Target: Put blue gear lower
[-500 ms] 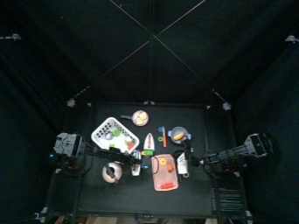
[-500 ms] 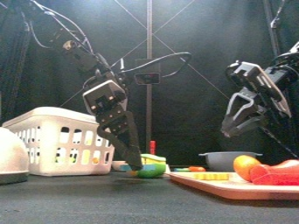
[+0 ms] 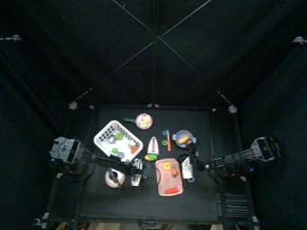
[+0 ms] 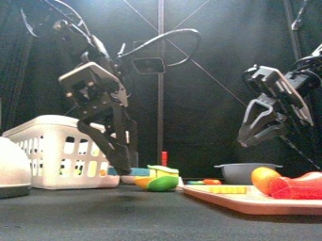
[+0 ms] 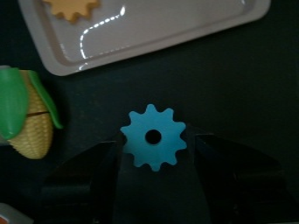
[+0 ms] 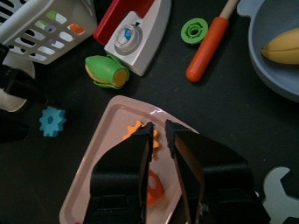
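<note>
The blue gear point(image 5: 155, 136) sits flat between my left gripper's point(image 5: 156, 144) two jaws, its edges touching both, just above the dark table. The right wrist view shows the same gear point(image 6: 52, 122) beside the left arm's black fingers. From the front, the left gripper point(image 4: 123, 160) hangs a little above the table, left of centre. A pink cutting board point(image 5: 176, 39) carrying an orange gear point(image 5: 73, 9) lies just beyond the blue gear. My right gripper point(image 6: 159, 144) hovers shut and empty over the pink cutting board point(image 6: 100, 166), raised at the right point(image 4: 255, 127).
A corn cob point(image 5: 30, 114) lies beside the gear. Near it are a red and white toy iron point(image 6: 135, 31), a tool with an orange handle, a green ring point(image 6: 194, 31) and a bowl point(image 6: 271, 83) holding a banana. A white basket point(image 4: 56, 146) stands at the left.
My left gripper has risen off the table and swung back to the left. The right arm has stayed where it was.
</note>
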You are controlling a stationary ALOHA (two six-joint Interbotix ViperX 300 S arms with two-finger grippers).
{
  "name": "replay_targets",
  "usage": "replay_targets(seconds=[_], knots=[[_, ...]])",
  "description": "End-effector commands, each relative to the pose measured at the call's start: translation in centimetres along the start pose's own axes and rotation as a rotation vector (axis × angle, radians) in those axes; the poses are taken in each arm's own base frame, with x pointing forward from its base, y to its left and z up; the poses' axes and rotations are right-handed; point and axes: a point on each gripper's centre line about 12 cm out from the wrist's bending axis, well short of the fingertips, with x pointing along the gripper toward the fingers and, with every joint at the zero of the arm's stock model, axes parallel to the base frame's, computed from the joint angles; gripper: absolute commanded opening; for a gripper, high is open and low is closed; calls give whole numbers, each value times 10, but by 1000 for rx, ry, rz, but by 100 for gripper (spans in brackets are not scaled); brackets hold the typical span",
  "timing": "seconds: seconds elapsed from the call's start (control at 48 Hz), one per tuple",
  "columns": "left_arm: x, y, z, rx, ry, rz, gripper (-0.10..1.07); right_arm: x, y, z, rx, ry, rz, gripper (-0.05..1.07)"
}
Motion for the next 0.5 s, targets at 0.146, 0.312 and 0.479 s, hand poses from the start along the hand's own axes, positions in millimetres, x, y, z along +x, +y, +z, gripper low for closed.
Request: replay_targets(seconds=[0.146, 0.312, 0.479], knots=[[-11, -29, 2, 59, -8, -37, 76, -1, 8, 6, 10, -15, 22, 62], [-10, -46, -7, 88, 12, -62, 76, 0, 9, 9, 21, -21, 20, 62], [-7, -51, -16, 76, 25, -78, 76, 1, 12, 11, 22, -27, 23, 62]])
